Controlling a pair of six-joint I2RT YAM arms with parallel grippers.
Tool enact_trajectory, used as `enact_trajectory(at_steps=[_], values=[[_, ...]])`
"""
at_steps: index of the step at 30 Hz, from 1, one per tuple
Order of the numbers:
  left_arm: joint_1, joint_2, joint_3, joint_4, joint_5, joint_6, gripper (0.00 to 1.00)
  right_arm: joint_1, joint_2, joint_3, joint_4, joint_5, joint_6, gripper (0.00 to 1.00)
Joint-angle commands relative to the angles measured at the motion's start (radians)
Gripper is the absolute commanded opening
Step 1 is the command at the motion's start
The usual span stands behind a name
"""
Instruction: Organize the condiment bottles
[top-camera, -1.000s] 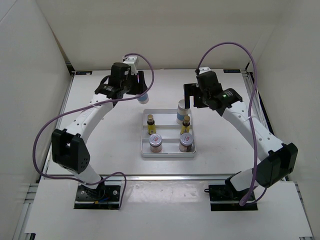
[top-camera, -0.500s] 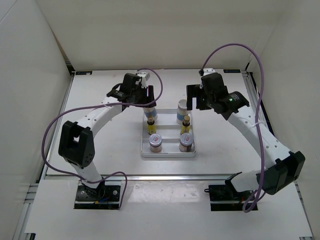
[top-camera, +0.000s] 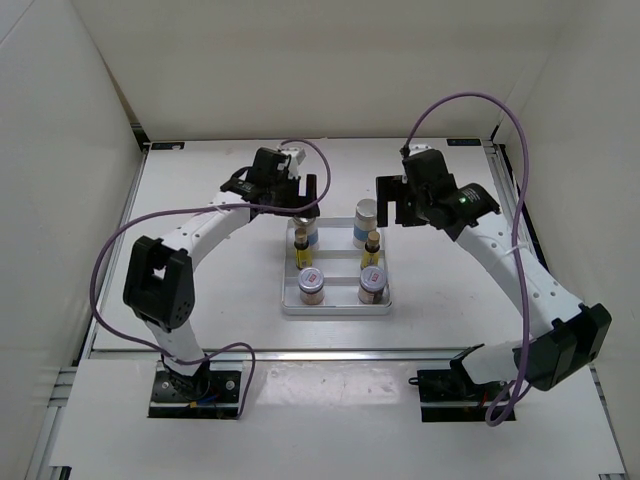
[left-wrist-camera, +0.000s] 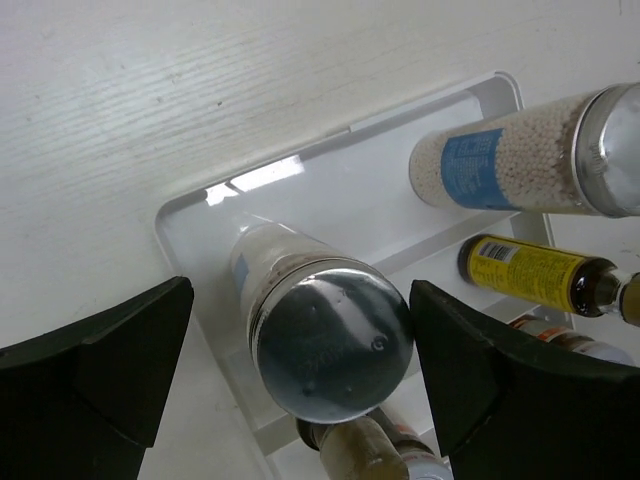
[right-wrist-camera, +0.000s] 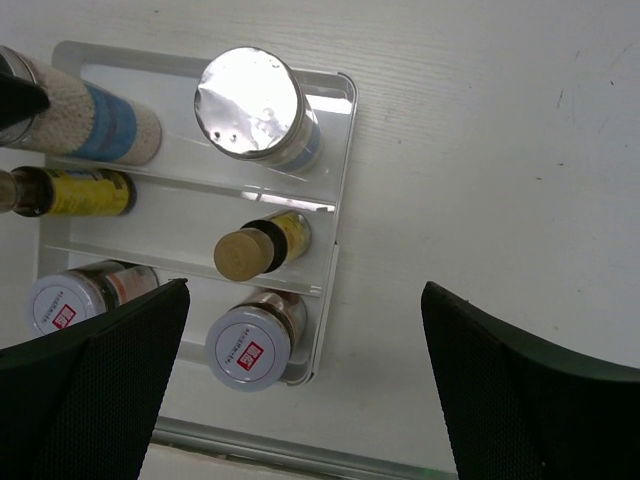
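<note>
A white tray (top-camera: 335, 311) holds the condiment bottles in three rows of two. At the back stand two white blue-banded bottles (top-camera: 306, 233) (top-camera: 366, 212), in the middle two yellow ones (top-camera: 303, 256) (top-camera: 372, 248), and in front two pinkish jars (top-camera: 311, 286) (top-camera: 372, 286). My left gripper (top-camera: 304, 201) (left-wrist-camera: 302, 300) is open around the silver top of the back-left white bottle (left-wrist-camera: 330, 340), which stands in the tray with a gap on each side. My right gripper (top-camera: 396, 201) (right-wrist-camera: 305, 290) hangs open and holds nothing, over the tray's right edge beside the back-right white bottle.
White walls close in the table on three sides. A metal rail (top-camera: 330, 352) runs along the near edge in front of the tray. Purple cables loop above both arms.
My left gripper carried the white bottle from left of the tray into the back-left compartment and opened off it. The right gripper shifted only slightly.
</note>
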Motion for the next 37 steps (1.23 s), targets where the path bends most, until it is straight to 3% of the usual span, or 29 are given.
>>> enact_trajectory(at_steps=[1,6,9,15,19,26,37], values=[[-0.005,-0.104,0.102,-0.028,-0.08,0.038,1.0,-0.005,0.003,0.049,-0.053,0.032,0.02,1.0],[0.005,-0.294,0.128,-0.052,-0.241,0.061,1.0,-0.005,-0.064,0.024,-0.064,0.087,0.02,1.0],[0.031,-0.449,0.086,-0.043,-0.452,0.108,1.0,-0.005,-0.123,0.013,-0.084,0.127,0.02,1.0],[0.092,-0.788,-0.241,0.121,-0.744,0.193,1.0,-0.005,-0.274,-0.066,-0.093,0.313,0.031,1.0],[0.092,-0.991,-0.55,0.173,-0.758,0.17,1.0,-0.005,-0.345,-0.063,-0.179,0.475,0.134,1.0],[0.092,-1.305,-0.819,0.195,-0.77,0.021,1.0,-0.005,-0.408,-0.144,-0.127,0.508,0.113,1.0],[0.092,-1.381,-0.886,0.181,-0.846,0.174,1.0,-0.005,-0.431,-0.28,-0.06,0.541,0.143,1.0]])
